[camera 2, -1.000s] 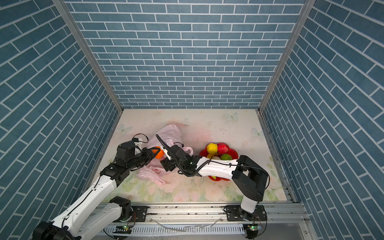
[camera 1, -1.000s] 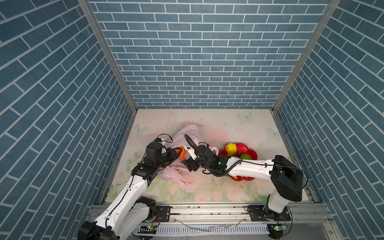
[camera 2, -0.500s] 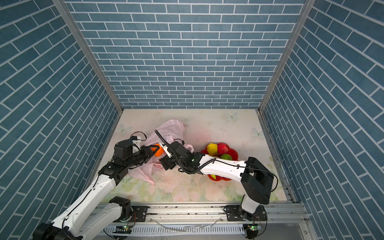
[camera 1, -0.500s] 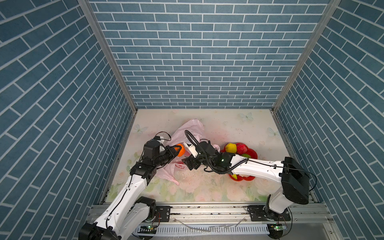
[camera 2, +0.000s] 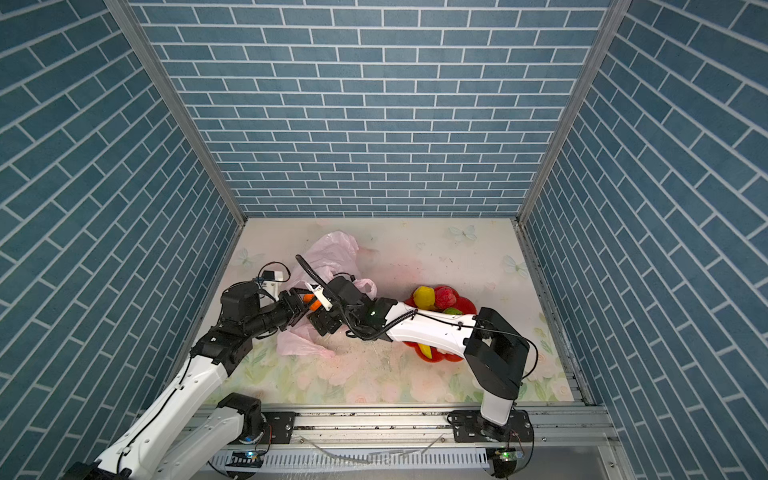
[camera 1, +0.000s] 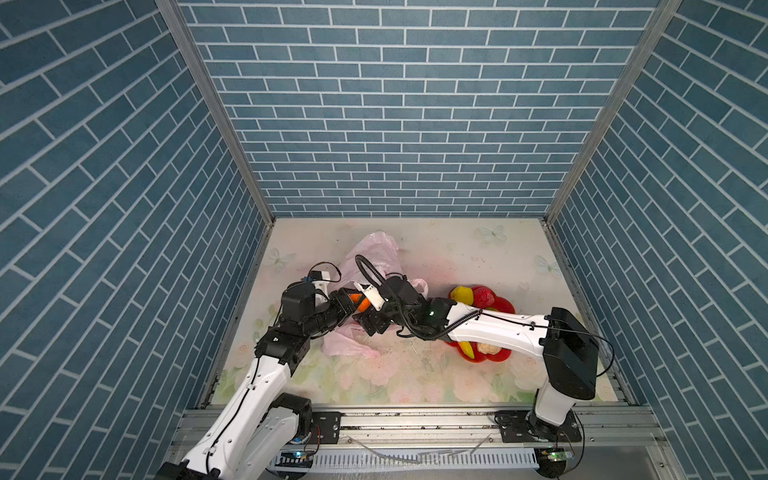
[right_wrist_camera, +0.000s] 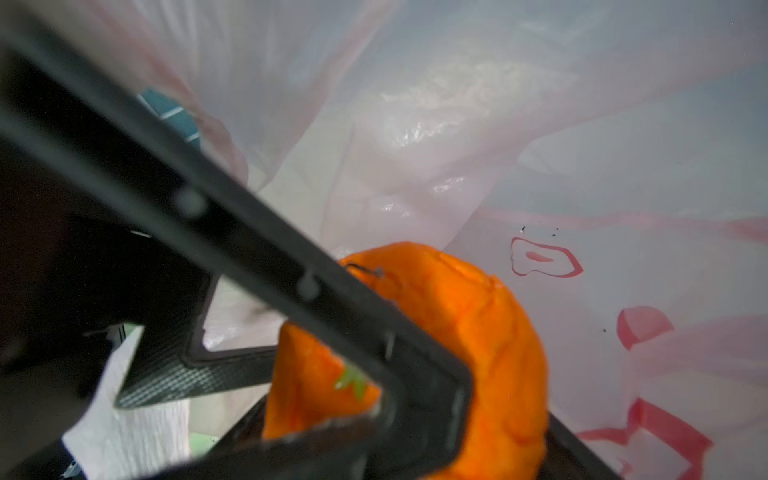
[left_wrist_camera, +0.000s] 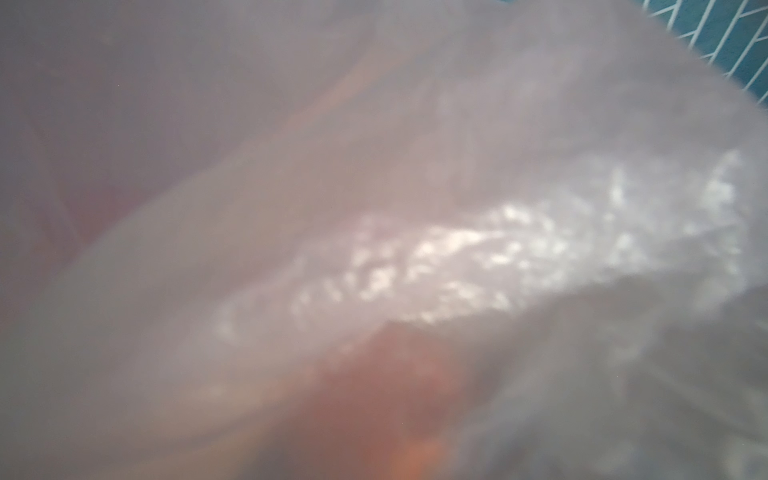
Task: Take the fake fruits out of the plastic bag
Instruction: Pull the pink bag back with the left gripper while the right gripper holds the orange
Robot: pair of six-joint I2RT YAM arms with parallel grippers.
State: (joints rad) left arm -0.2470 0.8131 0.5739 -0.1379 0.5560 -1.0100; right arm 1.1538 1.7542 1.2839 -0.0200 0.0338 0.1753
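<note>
Noted orange [camera 1: 361, 304] clamped in left pincer [camera 1: 352, 306], held above bench [camera 1: 457, 257], plastic bag [camera 1: 374, 251] film draped over that wrist. Found right pincer [camera 1: 371, 325] spread empty just beneath. Reckon next pull goes away from film, toward red plate [camera 1: 505, 306].

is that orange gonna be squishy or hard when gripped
Probably squishy: the orange looks creased and caved in rather than a smooth ball. Likely light, if it is that soft. Roundish overall, so it might roll if set down.
</note>
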